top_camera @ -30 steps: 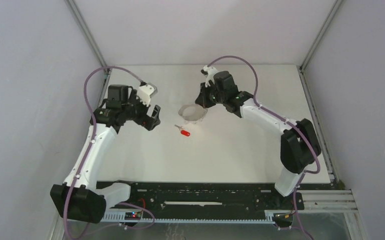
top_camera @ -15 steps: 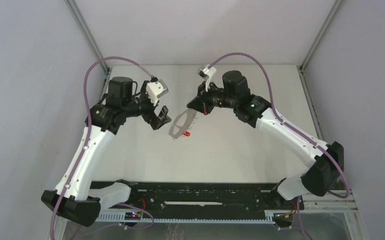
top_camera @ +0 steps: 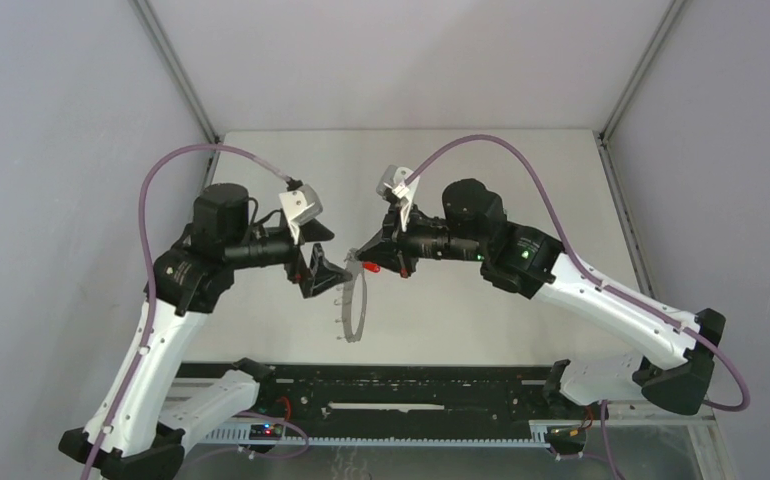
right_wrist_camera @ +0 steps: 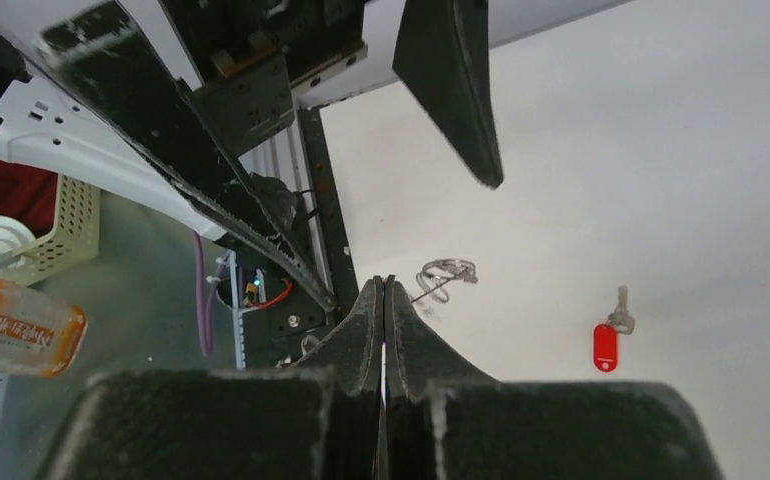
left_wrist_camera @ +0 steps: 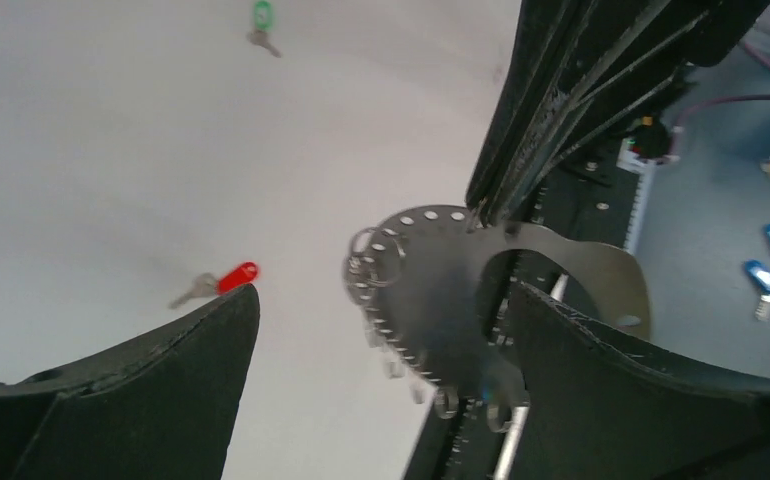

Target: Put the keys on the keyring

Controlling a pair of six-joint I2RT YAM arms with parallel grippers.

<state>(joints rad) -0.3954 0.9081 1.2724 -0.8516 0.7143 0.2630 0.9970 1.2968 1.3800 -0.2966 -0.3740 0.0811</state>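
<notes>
Keyring [left_wrist_camera: 431, 290]: hung above the desk [top_camera: 521, 180], clamped at its rim in the right claw [right_wrist_camera: 382, 290].
Keys: red key [left_wrist_camera: 236, 276] and green key [left_wrist_camera: 261, 15] laid on the desk, well apart.
Right arm [top_camera: 581, 290]: raised, claw pointed left.
Left claw [top_camera: 327, 272]: spread wide, faced toward the keyring.

The keyring [left_wrist_camera: 431, 300], a perforated grey metal band with small rings, hangs from the right pincer [right_wrist_camera: 382, 290] over mid-bench. The red-headed key [left_wrist_camera: 223, 280] lies flat nearby; the green-headed key [left_wrist_camera: 261, 18] lies well apart.

White links [top_camera: 146, 350], black joint housings [top_camera: 223, 205], purple cables [top_camera: 486, 137], white wrist camera mounts [top_camera: 301, 206]; green LED [top_camera: 524, 254] on right arm.
</notes>
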